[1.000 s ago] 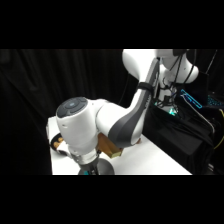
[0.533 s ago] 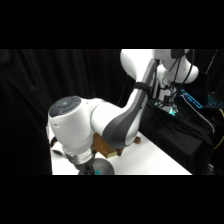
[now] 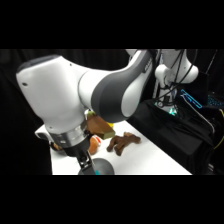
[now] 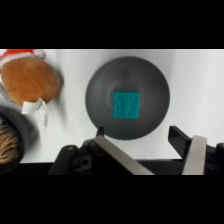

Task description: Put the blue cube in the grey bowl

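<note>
From the side, the arm's big white body filled most of the view, and the hand [image 3: 86, 162] hung low over the near edge of the white worktop [image 3: 150, 157]. Directly under it sat the grey bowl [image 3: 100, 167], only partly visible, with a speck of turquoise at its rim that was probably the blue cube [image 3: 96, 171]. A brown toy-like shape [image 3: 122, 142] lay well apart on the worktop, with dark clutter beyond the far edge.

From the wrist, the blue cube lay flat in the middle of the grey bowl, square to the view, straight below the hand and clear of both fingers [image 4: 194, 152]. The fingers stood wide apart and held nothing. A plush toy lay beside the bowl and a dark dish [image 4: 15, 137] sat nearer the edge. The placing looked done; lifting straight up seemed unobstructed.
</note>
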Controlling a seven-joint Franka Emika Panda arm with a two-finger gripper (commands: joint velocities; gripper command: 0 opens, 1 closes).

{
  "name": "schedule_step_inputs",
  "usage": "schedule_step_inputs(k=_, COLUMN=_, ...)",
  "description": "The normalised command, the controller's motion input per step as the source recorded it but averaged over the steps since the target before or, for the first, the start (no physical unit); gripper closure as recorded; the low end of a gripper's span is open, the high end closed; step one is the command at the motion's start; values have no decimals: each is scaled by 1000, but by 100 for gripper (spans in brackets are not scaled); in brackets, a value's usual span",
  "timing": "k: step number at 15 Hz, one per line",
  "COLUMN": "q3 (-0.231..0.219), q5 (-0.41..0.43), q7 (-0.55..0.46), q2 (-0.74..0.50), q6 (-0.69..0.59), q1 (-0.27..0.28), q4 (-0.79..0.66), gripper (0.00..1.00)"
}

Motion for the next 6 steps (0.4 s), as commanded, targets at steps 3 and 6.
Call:
schedule_step_inputs(k=3, q3=37, q5=57, q7=-135, q2=-255, q6=-477, q1=-41, q4=130, gripper=0)
schedule_step_inputs(k=6, q3=26, q5=36, q7=-97, q2=-163, q6=-392, q1=-33, q4=162, gripper=0)
